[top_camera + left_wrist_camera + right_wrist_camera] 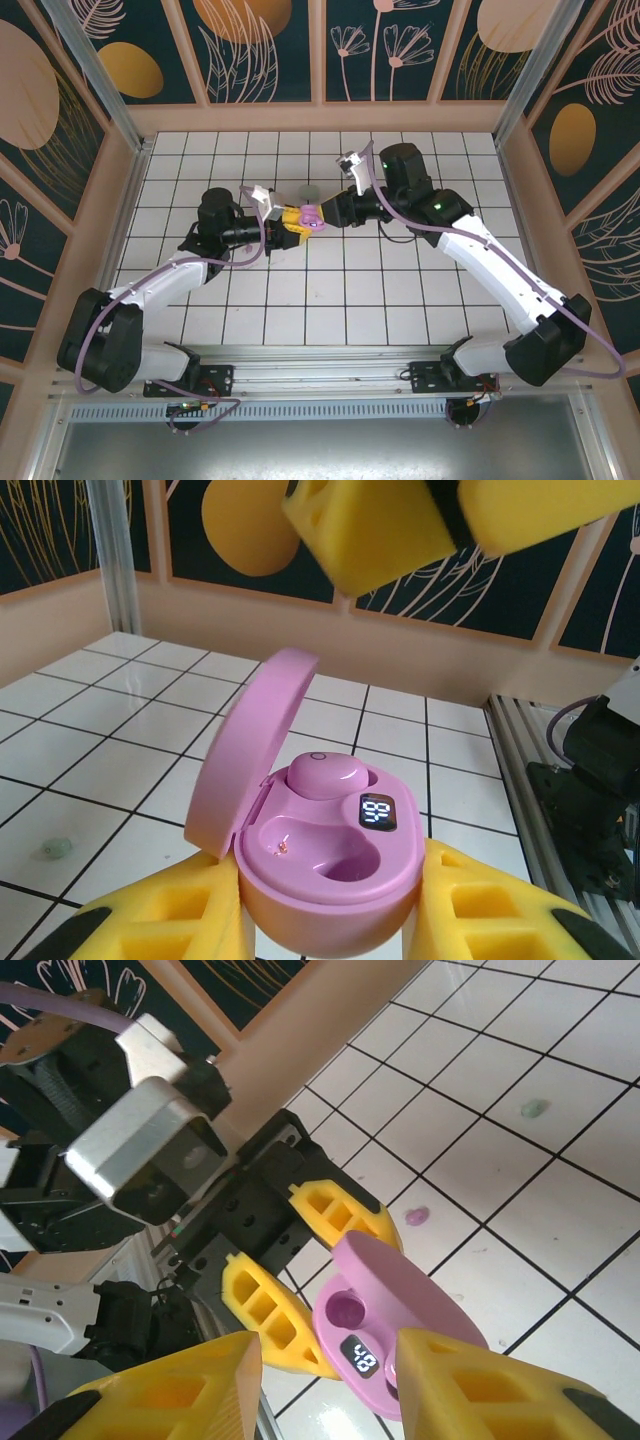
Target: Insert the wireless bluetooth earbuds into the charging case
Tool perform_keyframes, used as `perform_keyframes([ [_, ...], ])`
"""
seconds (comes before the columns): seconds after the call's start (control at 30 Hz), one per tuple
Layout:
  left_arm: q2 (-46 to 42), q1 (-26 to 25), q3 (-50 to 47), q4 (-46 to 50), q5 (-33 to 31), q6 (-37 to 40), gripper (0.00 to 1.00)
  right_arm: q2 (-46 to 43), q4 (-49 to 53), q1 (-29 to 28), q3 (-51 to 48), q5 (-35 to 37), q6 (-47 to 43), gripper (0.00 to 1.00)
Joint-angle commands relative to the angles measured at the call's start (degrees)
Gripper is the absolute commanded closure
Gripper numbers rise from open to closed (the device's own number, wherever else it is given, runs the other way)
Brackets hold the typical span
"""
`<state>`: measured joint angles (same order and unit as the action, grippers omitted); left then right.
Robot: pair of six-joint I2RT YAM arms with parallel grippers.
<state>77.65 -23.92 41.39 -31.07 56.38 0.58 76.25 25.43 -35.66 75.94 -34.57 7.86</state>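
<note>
My left gripper [335,925] is shut on the pink charging case [330,880], which it holds with its lid [262,742] swung open. One pink earbud [328,775] sits in the far socket beside the lit display [377,812]. The near socket [345,858] is empty. My right gripper [325,1352] hovers open just above the case [385,1310], nothing between its fingers [390,525]. From above, both grippers meet over the case [312,217] at mid-table. A pink smudge [417,1216] and a mint smudge mark the white tiles.
The mint smudge [55,849] lies behind the held case. A small grey-green smudge marks the tiles just behind the grippers. Wooden walls [320,118] ring the tiled floor, and an aluminium rail [320,358] runs along the near edge.
</note>
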Motion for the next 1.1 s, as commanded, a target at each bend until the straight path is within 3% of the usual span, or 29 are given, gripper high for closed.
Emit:
perform_keyframes([
  [0.0, 0.7, -0.2, 2.1, -1.5, 0.9, -1.2, 0.96, -1.6, -1.2, 0.2, 0.8, -0.9, 0.6, 0.6],
  [0.33, 0.8, -0.2, 3.4, -0.6, 0.0, -1.8, 0.96, -2.9, -1.5, 0.7, -0.2, 3.7, 1.4, 0.6],
  [0.5, 0.5, 0.1, 4.3, 1.6, -0.7, -1.5, 0.96, -4.2, -3.8, 4.0, -3.2, 5.0, 6.3, 0.6],
  [0.6, 0.4, 0.7, 4.4, 2.7, -0.6, -1.8, 0.95, -5.3, -5.6, 9.1, -5.9, 4.9, 9.7, 0.6],
  [0.83, -0.2, 3.4, 3.3, 2.8, 0.1, -3.5, 0.95, -4.7, -7.6, 15.5, -12.0, 5.2, 15.4, 0.59],
  [1.07, -2.4, 7.9, 1.0, 2.6, 0.6, -4.1, 0.95, 0.7, -11.3, 15.0, -14.9, 5.2, 18.4, 0.61],
])
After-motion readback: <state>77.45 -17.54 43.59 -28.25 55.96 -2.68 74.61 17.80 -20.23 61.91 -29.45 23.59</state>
